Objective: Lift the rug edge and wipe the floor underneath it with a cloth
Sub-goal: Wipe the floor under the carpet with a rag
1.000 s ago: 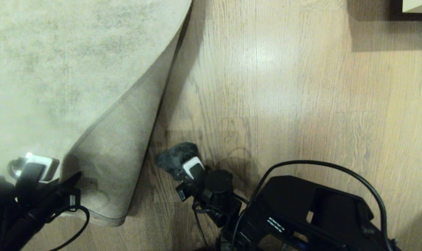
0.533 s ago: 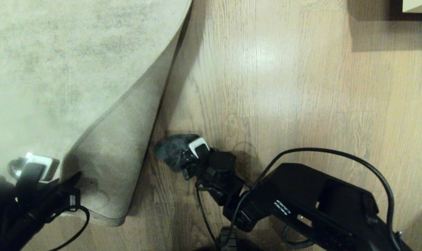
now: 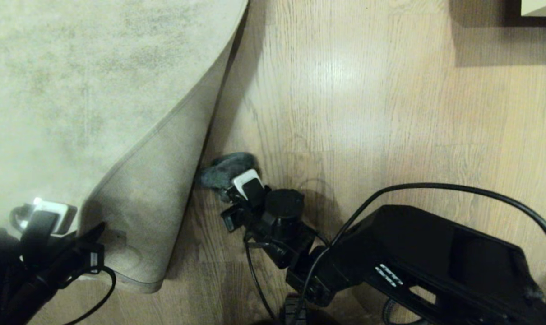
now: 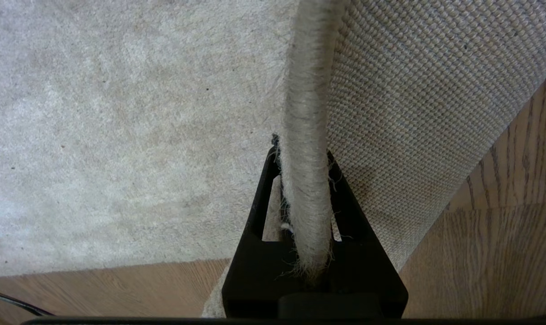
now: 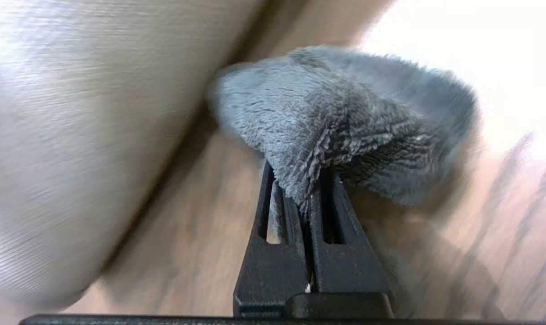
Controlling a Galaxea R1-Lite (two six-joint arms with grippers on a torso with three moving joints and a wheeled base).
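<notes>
Left gripper (image 4: 305,189) clamps the rug (image 3: 74,90) by its bound edge; it looks floppy yet heavy. Right gripper (image 5: 310,189), closed on soft cloth (image 5: 340,122), moves above floor (image 3: 390,113).

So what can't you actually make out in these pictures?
- Floor beneath the folded-back rug: the flap hides it in the head view.
- Left gripper, shut on the rug's edge: in the head view its tips are lost behind the arm.
- Whether the cloth presses on the floor: the right wrist view is blurred, and the right gripper covers part of it.
- Pale object: cut off by the head view's corner.
</notes>
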